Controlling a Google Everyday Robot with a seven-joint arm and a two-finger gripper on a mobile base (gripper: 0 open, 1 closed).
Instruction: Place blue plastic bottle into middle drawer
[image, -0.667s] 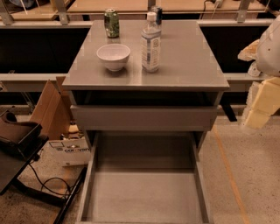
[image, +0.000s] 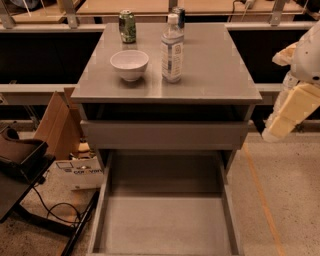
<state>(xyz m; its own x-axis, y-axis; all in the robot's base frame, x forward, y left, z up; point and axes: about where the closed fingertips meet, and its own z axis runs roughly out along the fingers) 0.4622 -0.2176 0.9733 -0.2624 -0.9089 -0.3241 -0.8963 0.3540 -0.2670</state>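
The blue plastic bottle (image: 172, 50) stands upright on the grey worktop (image: 215, 75), about midway between the left and right edges and closer to the front edge than to the back. Its white cap is on and its pale label faces the camera. Nothing grips it.

Just to its left, apart from it, a white bowl (image: 129, 64) sits mouth up, nearer the left edge. Behind the bowl, toward the back left corner, a green can (image: 127, 26) stands upright. A second, darker can (image: 180, 15) stands close to the back edge, partly hidden behind the bottle's neck.

Under the front edge of the worktop there is a dark open gap, and below it a grey drawer with a plain flat front (image: 165, 135), pushed in. Beneath that, the middle drawer (image: 165, 225) is pulled well out toward the camera, showing a flat grey floor and low side walls with nothing lying in it.

The gripper (image: 290, 112) hangs in the air off the right edge of the worktop, out beyond the front right corner and higher than the worktop surface, well apart from the bottle. It holds nothing that can be seen; it is spread wide open.

On the ground beside the left edge lean a brown cardboard box (image: 55, 125) and a white printed carton (image: 80, 172), with a black cable (image: 55, 210) looping in front.
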